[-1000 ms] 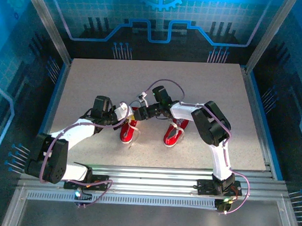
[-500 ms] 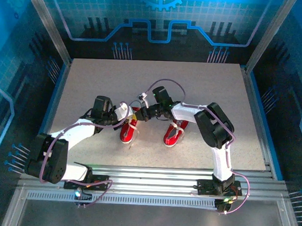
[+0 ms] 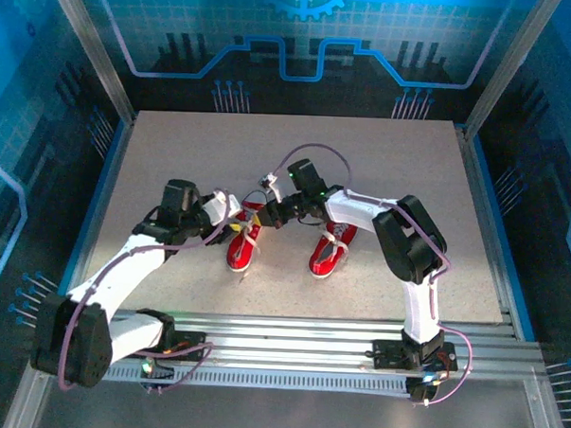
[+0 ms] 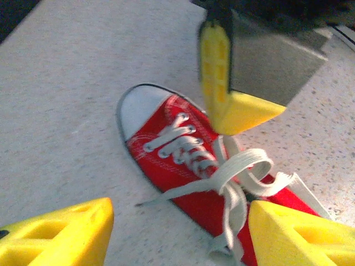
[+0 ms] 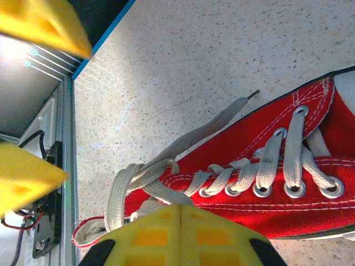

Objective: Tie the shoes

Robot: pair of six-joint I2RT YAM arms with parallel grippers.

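Note:
Two red shoes stand side by side near the table's front, the left shoe (image 3: 241,254) and the right shoe (image 3: 329,254). Both grippers are at the left shoe (image 4: 166,152). My left gripper (image 4: 178,235) hangs open just left of it, its yellow fingers (image 4: 58,233) wide apart and holding nothing. A loose white lace loop (image 4: 247,169) lies over the shoe's tongue. My right gripper (image 5: 181,213) is shut above the shoe's opening, and a white lace strand (image 5: 161,191) runs under its tips. From above, the left gripper (image 3: 230,225) and right gripper (image 3: 265,216) sit close together.
The speckled grey table (image 3: 174,162) stretches open behind and beside the shoes. Its blue left edge (image 5: 102,47) and aluminium rails (image 3: 290,333) bound it. The right arm (image 3: 403,238) arches over the right shoe.
My left gripper has opened, let go of the lace and drawn back to the left. The right gripper has shut at the left shoe's laces and stayed there.

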